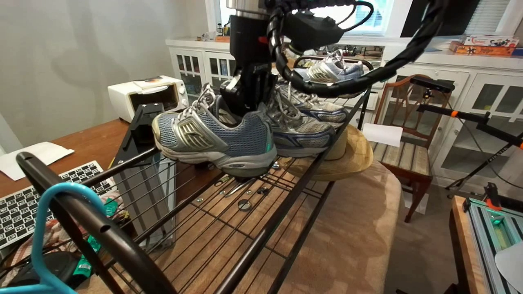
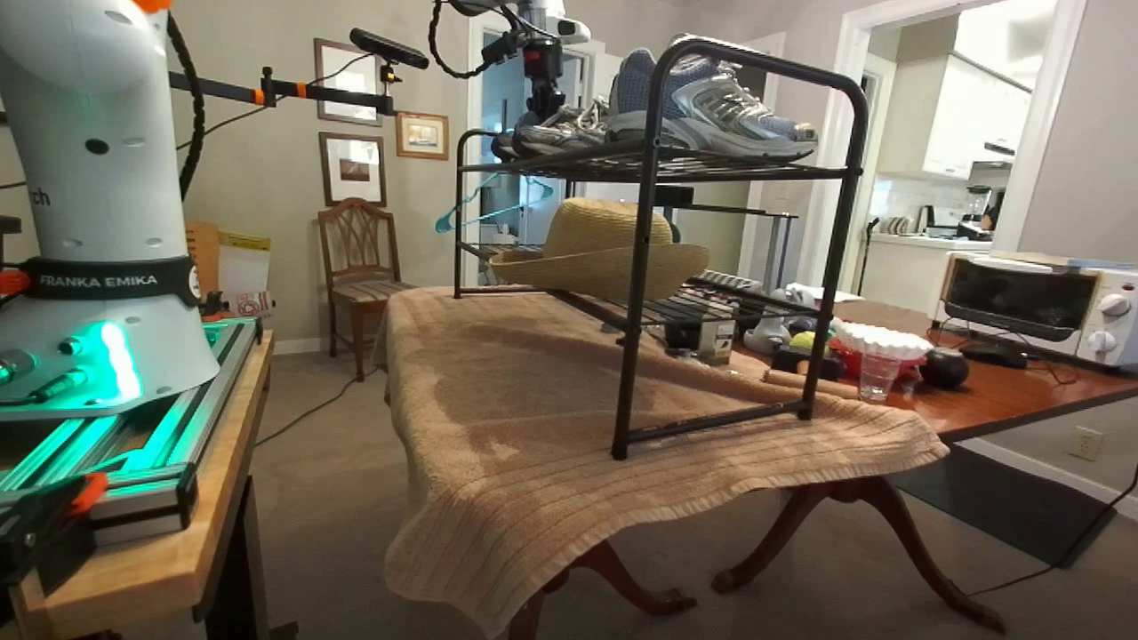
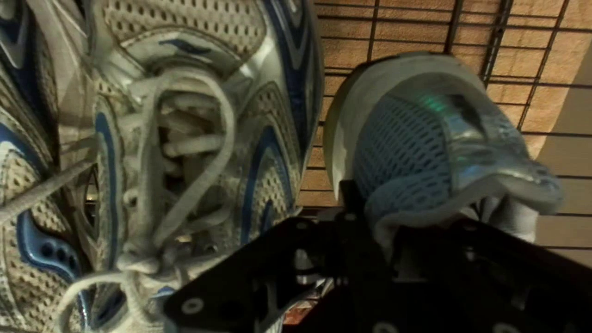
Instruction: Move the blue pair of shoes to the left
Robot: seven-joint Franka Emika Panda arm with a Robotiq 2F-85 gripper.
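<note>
Plain grey wall [image 1: 102,41] at far left; below it the brown wooden surface [image 1: 96,136] with a keyboard [image 1: 18,216], loose white paper [image 1: 32,159] and, farther back, a white toaster oven [image 1: 126,100]. Teal hanger [image 1: 38,237] near left, over the end bar of the black wire rack [image 1: 126,252]. Rack stands on a tan towel [image 1: 347,237] spread across the surface's right part, towel edge hanging off. Blue mesh shoe [image 1: 220,141], half of the task pair, is nearest in the row at the rack's top, toe left; can't tell whether its sole touches the wires. Hand [image 1: 244,105] over its opening, jaws nearly together, pinching the collar. Just right, grey sneakers [image 1: 304,132] with dark blue trim, side by side. Second blue mesh shoe [image 1: 333,69] at the rack's far end, well apart from its mate. Straw hat [image 1: 355,157] on the rack's lower shelf, toward the right, visible in both exterior views. Farther right, wooden chair [image 1: 402,157] with striped seat, white sheet [image 1: 382,134] against it. White cabinets [image 1: 470,87] with glass doors along the far wall, flat boxes [image 1: 484,49] on top at the right; carpeted floor [image 1: 421,245] between. Near right, another wooden surface [image 1: 458,216] carrying metal rails [image 1: 482,241], green light on them.
</note>
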